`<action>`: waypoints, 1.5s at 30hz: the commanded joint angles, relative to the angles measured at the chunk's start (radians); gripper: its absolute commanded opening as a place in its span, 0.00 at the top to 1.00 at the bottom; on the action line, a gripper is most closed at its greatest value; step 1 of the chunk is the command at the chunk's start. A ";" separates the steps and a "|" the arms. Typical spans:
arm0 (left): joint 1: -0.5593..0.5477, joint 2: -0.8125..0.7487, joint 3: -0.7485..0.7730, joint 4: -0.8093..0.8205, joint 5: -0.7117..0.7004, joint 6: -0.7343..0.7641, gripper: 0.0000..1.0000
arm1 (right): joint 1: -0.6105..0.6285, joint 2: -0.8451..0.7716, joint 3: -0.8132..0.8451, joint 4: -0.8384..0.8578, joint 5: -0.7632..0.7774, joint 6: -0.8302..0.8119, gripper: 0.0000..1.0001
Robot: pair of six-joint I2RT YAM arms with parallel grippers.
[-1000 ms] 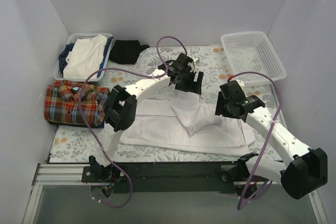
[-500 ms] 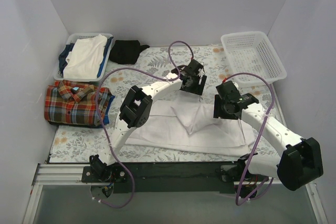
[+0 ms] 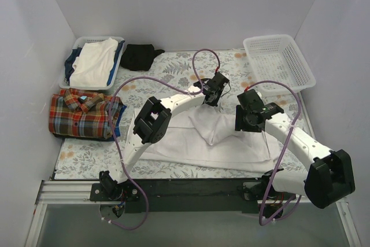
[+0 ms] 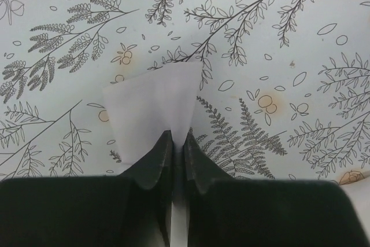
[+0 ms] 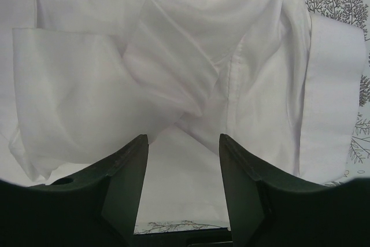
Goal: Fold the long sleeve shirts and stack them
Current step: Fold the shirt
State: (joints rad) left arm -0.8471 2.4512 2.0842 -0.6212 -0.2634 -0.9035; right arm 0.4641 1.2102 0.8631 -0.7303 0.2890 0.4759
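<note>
The white shirt (image 3: 191,143) lies spread and partly folded across the middle of the table. My left gripper (image 3: 212,97) is at the shirt's far edge, shut on a thin corner of white fabric (image 4: 153,99). That corner fans out past the fingertips (image 4: 163,143) over the floral tablecloth. My right gripper (image 3: 242,124) hovers open above the shirt's right part, with rumpled white folds (image 5: 173,79) just beyond its jaws and nothing between them. The plaid shirt (image 3: 81,114) lies folded at the left edge.
At the back left, a tray (image 3: 75,44) holds folded clothes, and a small black garment (image 3: 140,56) lies beside it. An empty white basket (image 3: 277,59) stands at the back right. Purple cables loop over both arms.
My left gripper has moved right along the shirt's far edge and closed on the white fabric. The right gripper has shifted slightly and stays open.
</note>
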 commanded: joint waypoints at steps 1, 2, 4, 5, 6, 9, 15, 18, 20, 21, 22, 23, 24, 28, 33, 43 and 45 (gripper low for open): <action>-0.012 -0.027 -0.062 -0.089 -0.042 0.006 1.00 | -0.005 0.015 0.011 0.019 0.022 0.015 0.40; -0.012 -0.044 -0.064 -0.084 -0.066 0.009 1.00 | -0.008 0.018 0.017 0.019 0.027 0.018 0.40; -0.012 -0.102 -0.059 -0.084 -0.085 0.021 1.00 | -0.012 0.028 0.028 0.019 0.041 0.029 0.40; -0.013 -0.122 -0.052 -0.086 -0.092 0.026 1.00 | -0.016 0.026 0.043 0.020 0.047 0.032 0.40; -0.013 -0.144 -0.049 -0.089 -0.091 0.029 1.00 | -0.022 0.028 0.053 0.023 0.058 0.039 0.40; -0.013 -0.248 -0.041 -0.121 -0.066 0.029 1.00 | -0.047 0.026 0.091 0.029 0.073 0.044 0.40; -0.012 -0.500 -0.160 -0.181 0.007 -0.014 1.00 | -0.105 0.054 0.149 0.083 0.061 0.020 0.40; -0.012 -0.657 -0.270 -0.176 0.029 -0.041 1.00 | -0.125 0.101 0.177 0.097 0.035 0.004 0.40; -0.013 -0.733 -0.327 -0.167 0.036 -0.064 1.00 | -0.131 0.124 0.192 0.111 0.012 -0.006 0.40; -0.012 -0.818 -0.354 -0.166 0.038 -0.067 1.00 | -0.134 0.149 0.211 0.123 -0.007 -0.016 0.40; -0.013 -0.858 -0.404 -0.154 0.041 -0.072 1.00 | -0.136 0.161 0.215 0.130 -0.023 -0.022 0.40; -0.013 -0.907 -0.430 -0.146 0.039 -0.077 1.00 | -0.137 0.173 0.226 0.140 -0.042 -0.029 0.40; -0.013 -0.990 -0.453 -0.137 0.042 -0.077 1.00 | -0.137 0.207 0.237 0.143 -0.065 -0.042 0.40; -0.013 -1.180 -0.596 -0.072 0.078 -0.077 0.99 | -0.139 0.287 0.301 0.157 -0.154 -0.085 0.41; -0.013 -1.249 -0.664 -0.095 0.150 -0.123 0.97 | -0.137 0.368 0.358 0.183 -0.339 -0.160 0.41; -0.012 -1.316 -0.814 -0.181 0.147 -0.238 1.00 | -0.124 0.425 0.355 0.195 -0.633 -0.273 0.45; -0.013 -1.360 -0.840 -0.157 0.067 -0.253 1.00 | -0.125 0.417 0.321 0.193 -0.637 -0.273 0.45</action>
State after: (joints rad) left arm -0.8570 1.1885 1.2850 -0.7780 -0.0784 -1.1046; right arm 0.3336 1.6417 1.2190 -0.5537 -0.2592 0.2424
